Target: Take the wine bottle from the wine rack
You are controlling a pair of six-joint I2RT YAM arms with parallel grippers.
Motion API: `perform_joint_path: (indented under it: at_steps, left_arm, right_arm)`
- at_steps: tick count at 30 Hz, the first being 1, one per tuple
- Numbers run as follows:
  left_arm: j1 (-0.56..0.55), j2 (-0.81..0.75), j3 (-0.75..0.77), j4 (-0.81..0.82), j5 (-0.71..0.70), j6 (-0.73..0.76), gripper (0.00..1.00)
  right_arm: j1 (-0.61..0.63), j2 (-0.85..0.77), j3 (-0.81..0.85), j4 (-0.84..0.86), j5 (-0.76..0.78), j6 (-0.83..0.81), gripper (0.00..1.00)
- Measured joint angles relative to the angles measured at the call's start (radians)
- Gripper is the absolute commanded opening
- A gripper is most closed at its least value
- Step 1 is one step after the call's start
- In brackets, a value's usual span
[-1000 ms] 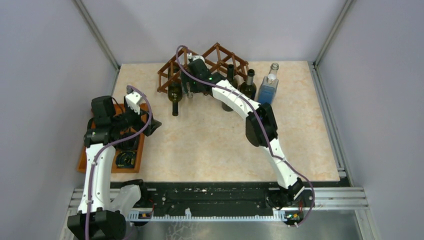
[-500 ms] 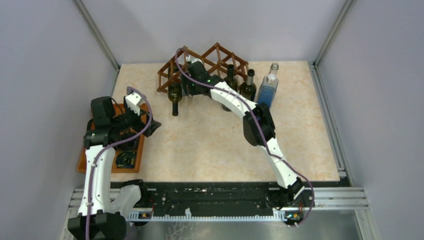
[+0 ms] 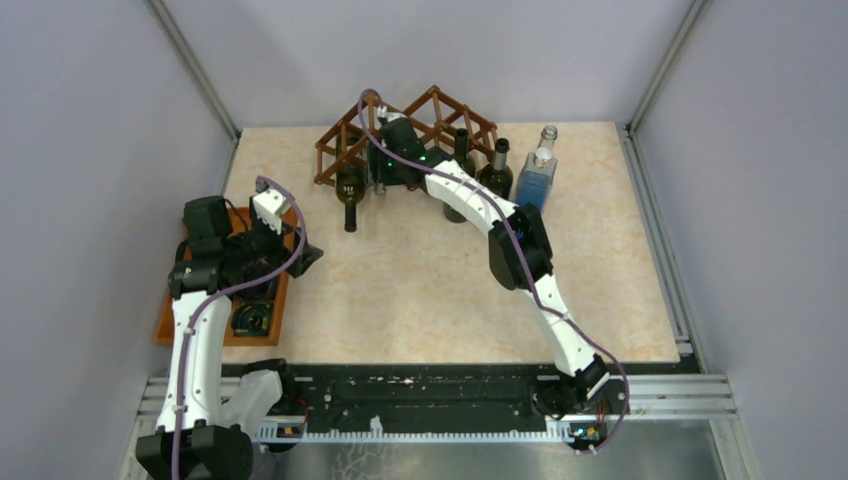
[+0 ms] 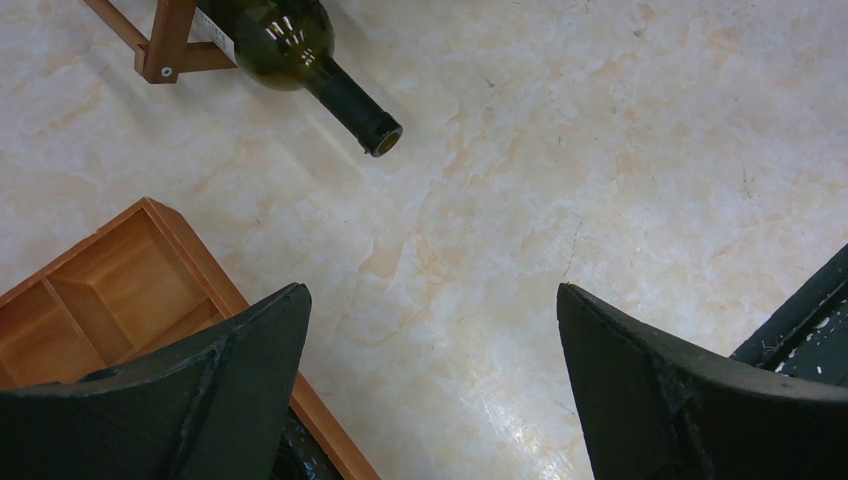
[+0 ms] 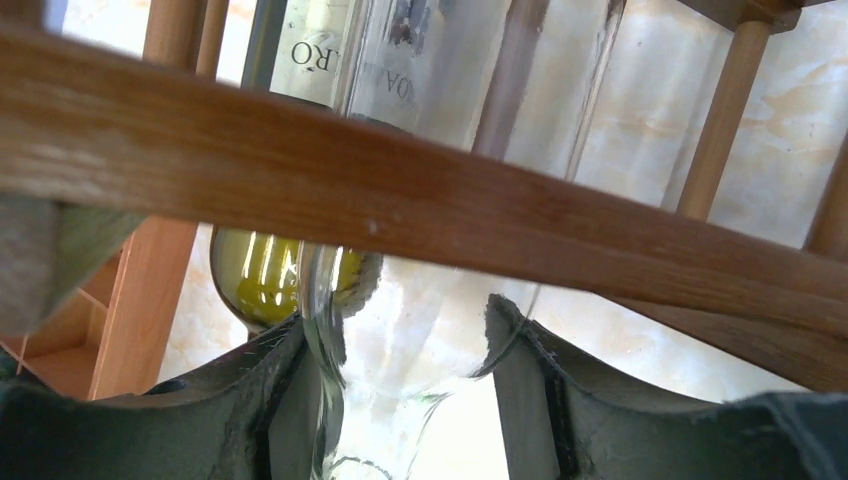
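Brown wine rack (image 3: 440, 106), dark green bottle (image 4: 288, 38), beige marbled table (image 3: 420, 285).

white arms (image 3: 193, 345), black joints (image 3: 515, 255), purple cables (image 3: 302, 240)

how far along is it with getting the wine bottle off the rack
Done: the right gripper is at the wine rack. In hand: its fingers flank the clear wine bottle at the neck; a firm grip isn't clear. Left: pulling the bottle out, since it lies in the rack. The left gripper is open and empty.
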Motion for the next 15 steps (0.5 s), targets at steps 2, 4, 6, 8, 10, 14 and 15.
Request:
perform_joint_path:
  at_steps: [2,4,6,8,10,14,15]
  left_arm:
    - [0.0,0.0,-0.001,0.0,0.0,0.0,0.99]
    - [0.0,-0.001,-0.002,0.0,0.0,0.001,0.99]
    - [0.0,-0.002,-0.003,-0.002,0.0,0.003,0.99]
    - [0.0,-0.002,-0.005,-0.003,0.0,0.005,0.99]
    - [0.0,-0.002,-0.005,-0.003,0.0,0.01,0.99]
    - [0.0,-0.002,-0.005,-0.003,0.003,0.022,0.99]
    - [0.0,-0.002,-0.005,-0.003,0.005,0.024,0.99]
  right_arm:
    - [0.0,0.002,0.003,0.0,-0.003,0.013,0.41]
    - [-0.003,0.002,0.004,0.002,-0.008,0.022,0.33]
    - [-0.005,0.002,0.009,0.0,-0.011,0.026,0.24]
    - [-0.006,0.002,0.008,0.001,-0.014,0.042,0.15]
    - [-0.007,-0.003,-0.017,0.03,-0.017,0.049,0.08]
    - [-0.006,-0.056,-0.14,0.13,-0.022,0.058,0.0]
    - [-0.005,-0.079,-0.183,0.154,-0.023,0.064,0.0]
